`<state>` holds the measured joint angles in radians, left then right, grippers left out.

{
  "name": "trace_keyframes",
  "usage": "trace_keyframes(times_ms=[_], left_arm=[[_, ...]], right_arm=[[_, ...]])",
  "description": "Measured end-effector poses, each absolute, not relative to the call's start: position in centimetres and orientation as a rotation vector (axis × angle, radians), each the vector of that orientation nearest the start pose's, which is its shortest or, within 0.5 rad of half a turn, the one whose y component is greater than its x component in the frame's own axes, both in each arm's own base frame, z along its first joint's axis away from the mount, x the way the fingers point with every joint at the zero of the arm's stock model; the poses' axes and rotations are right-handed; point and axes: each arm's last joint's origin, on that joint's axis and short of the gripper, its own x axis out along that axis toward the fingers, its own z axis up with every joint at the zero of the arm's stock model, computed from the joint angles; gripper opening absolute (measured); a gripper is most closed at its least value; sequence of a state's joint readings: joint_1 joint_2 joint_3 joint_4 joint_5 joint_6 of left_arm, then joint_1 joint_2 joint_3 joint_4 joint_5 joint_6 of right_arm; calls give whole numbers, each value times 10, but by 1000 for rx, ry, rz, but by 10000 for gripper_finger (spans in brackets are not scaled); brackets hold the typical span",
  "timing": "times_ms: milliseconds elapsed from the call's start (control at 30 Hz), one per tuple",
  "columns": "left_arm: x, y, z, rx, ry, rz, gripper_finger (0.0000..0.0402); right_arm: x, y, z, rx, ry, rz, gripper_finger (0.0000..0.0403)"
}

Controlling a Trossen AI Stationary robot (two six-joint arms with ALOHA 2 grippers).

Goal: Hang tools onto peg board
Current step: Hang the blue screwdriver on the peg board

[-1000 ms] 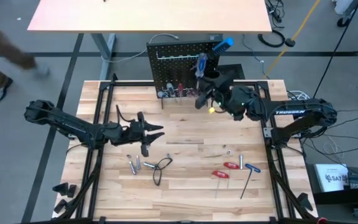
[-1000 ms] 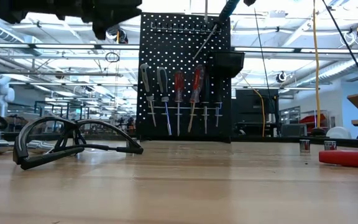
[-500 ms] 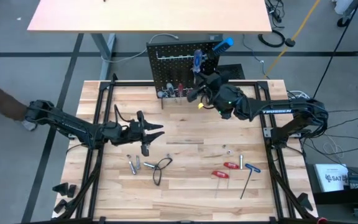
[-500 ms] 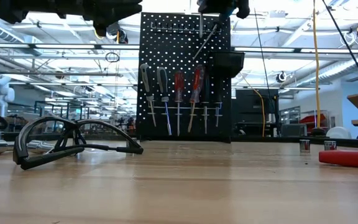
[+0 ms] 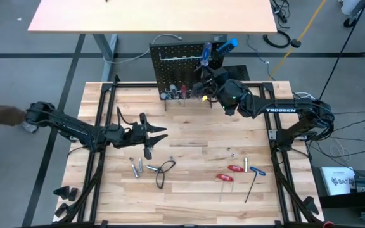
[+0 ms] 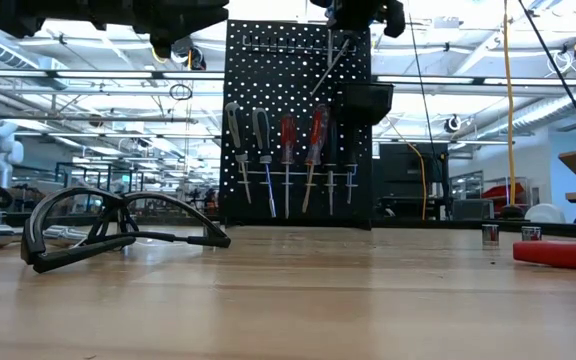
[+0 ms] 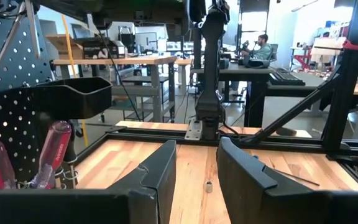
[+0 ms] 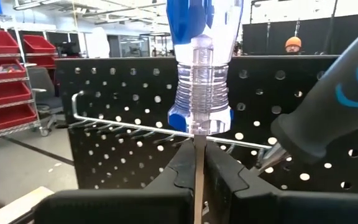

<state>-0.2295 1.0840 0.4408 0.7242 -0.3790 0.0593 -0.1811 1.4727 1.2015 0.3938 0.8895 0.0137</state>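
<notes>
My right gripper [image 8: 199,163] is clamped on the shaft of a blue-and-clear screwdriver [image 8: 202,62], held upright before the peg board [image 5: 176,66] at the table's far edge. My left gripper [image 5: 159,133] waits open over the table's left middle.

Bright, even overhead light; sharp.

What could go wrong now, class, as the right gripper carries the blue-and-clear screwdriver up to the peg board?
1. The right gripper pinches only the thin shaft of the blue-and-clear screwdriver, so the heavy handle may tilt or slip.
2. The large blue-handled tool leaning beside it might get knocked.
3. The peg board stands on small feet at the table edge; a push could perhaps tip it.
</notes>
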Motion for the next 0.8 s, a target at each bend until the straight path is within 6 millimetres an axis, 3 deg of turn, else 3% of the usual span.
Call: trace_keyframes(times_ms=[800], left_arm=[[220, -40, 246, 42, -74, 153, 118]], right_arm=[[324, -106, 365, 89, -186, -1102, 4]])
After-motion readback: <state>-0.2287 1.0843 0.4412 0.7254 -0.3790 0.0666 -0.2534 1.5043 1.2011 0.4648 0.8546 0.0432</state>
